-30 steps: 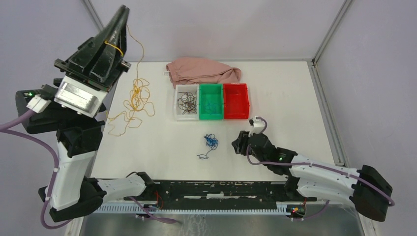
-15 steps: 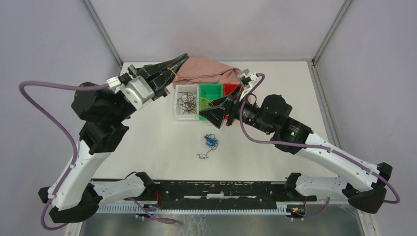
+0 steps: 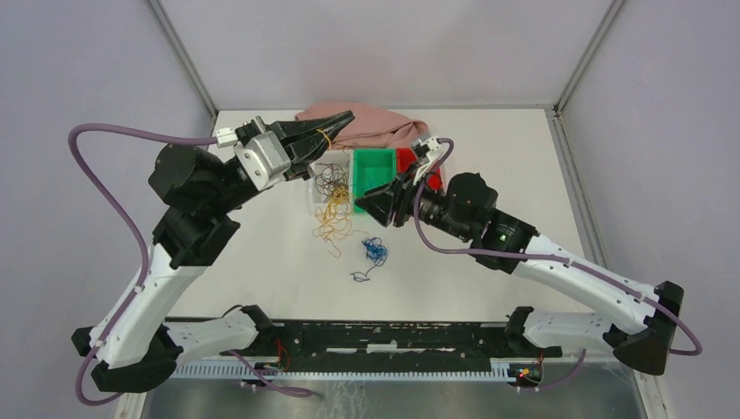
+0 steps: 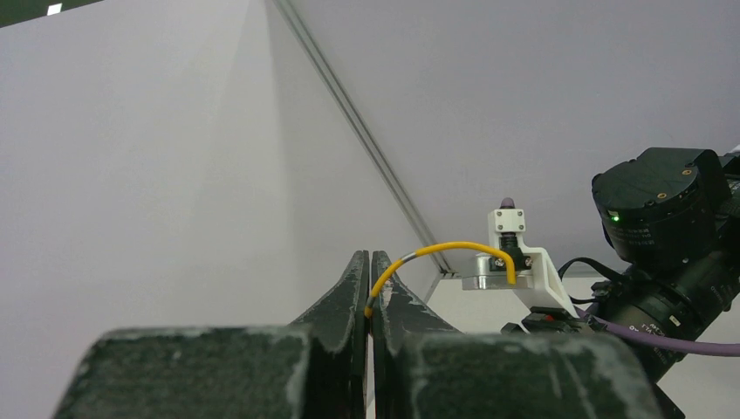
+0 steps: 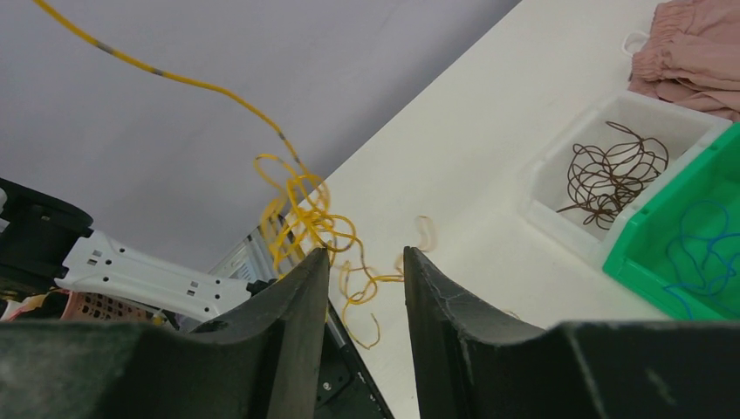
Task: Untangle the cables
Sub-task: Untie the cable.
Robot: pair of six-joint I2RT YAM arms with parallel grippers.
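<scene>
My left gripper [image 3: 347, 117] is shut on one end of a long yellow cable [image 3: 325, 135], raised above the white bin [image 3: 312, 199]. The cable hangs down into a curly yellow tangle [image 3: 332, 223] hanging in the air by the front of that bin. In the left wrist view the yellow cable [image 4: 454, 249] arcs out from between the closed fingers [image 4: 371, 262]. My right gripper [image 3: 359, 202] is open, pointing left toward the tangle [image 5: 301, 218], with nothing between its fingers [image 5: 365, 262]. A small blue cable knot [image 3: 373, 251] lies on the table. Brown cables [image 5: 611, 170] lie in the white bin.
A green bin [image 3: 373, 166] holding a blue cable [image 5: 698, 253] stands right of the white bin; the red bin [image 3: 407, 157] is mostly hidden behind my right arm. A pink cloth [image 3: 371, 122] lies behind the bins. Grey walls enclose the table.
My left arm dropped from high on the left to over the bins, dragging the yellow cable rightward. My right arm rose from the front right to the bins, its jaws narrowing.
</scene>
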